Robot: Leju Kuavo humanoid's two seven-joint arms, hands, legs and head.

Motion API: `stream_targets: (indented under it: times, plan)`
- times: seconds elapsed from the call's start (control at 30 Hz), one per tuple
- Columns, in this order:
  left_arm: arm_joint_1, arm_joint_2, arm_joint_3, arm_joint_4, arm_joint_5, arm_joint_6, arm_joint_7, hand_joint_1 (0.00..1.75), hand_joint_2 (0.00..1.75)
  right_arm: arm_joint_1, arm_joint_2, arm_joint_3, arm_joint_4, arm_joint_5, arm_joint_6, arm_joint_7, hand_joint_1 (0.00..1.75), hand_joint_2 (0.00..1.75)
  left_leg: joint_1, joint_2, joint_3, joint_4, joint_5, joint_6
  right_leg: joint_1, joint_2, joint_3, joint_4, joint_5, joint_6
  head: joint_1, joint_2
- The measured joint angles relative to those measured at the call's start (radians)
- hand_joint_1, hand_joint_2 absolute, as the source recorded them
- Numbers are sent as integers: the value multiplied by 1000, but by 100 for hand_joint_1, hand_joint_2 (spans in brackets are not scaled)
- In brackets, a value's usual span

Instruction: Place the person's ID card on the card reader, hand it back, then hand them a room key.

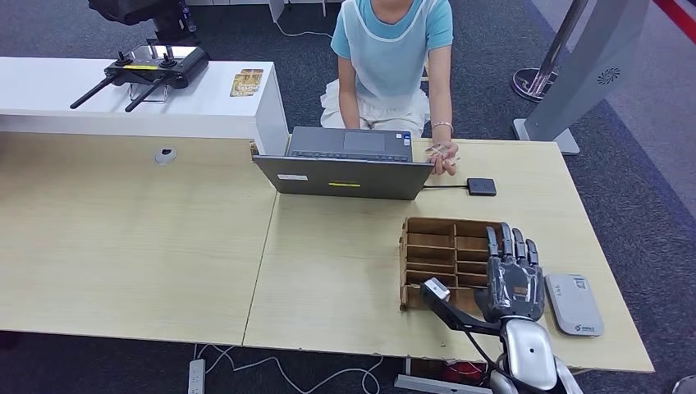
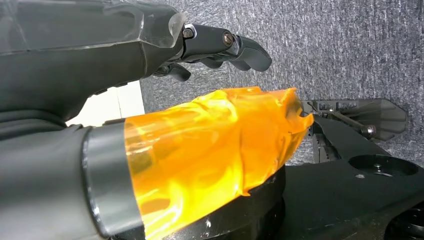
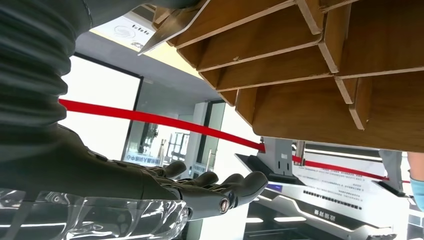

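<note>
Right hand (image 1: 515,275) flat, fingers spread, empty, over wooden compartment organizer (image 1: 439,246), card reader (image 1: 574,304) just beside it, ID card (image 1: 441,150) in person's hand (image 1: 444,161) behind laptop (image 1: 345,164), left hand (image 2: 220,47) fingers curled, holding nothing.

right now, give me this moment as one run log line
right hand: open, over wooden organizer | card reader: bare | person's hand: holding card beside laptop | handover: not yet

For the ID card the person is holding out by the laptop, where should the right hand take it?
Probably by the card's free edge, the one towards the robot, approaching from the table side. The person's hand covers its far end beside the laptop. The right hand is open above the wooden organizer.
</note>
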Motion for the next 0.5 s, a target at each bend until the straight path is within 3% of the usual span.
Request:
stream_targets:
  times: [0.5]
  plan:
    - [-1, 0, 11, 0, 17, 2, 0, 0, 0, -18, 12, -1, 34, 0, 49, -74, 0, 175, 0, 0, 0, 0, 0, 0, 0, 0, 0, 0, 0, 0, 0, 0]
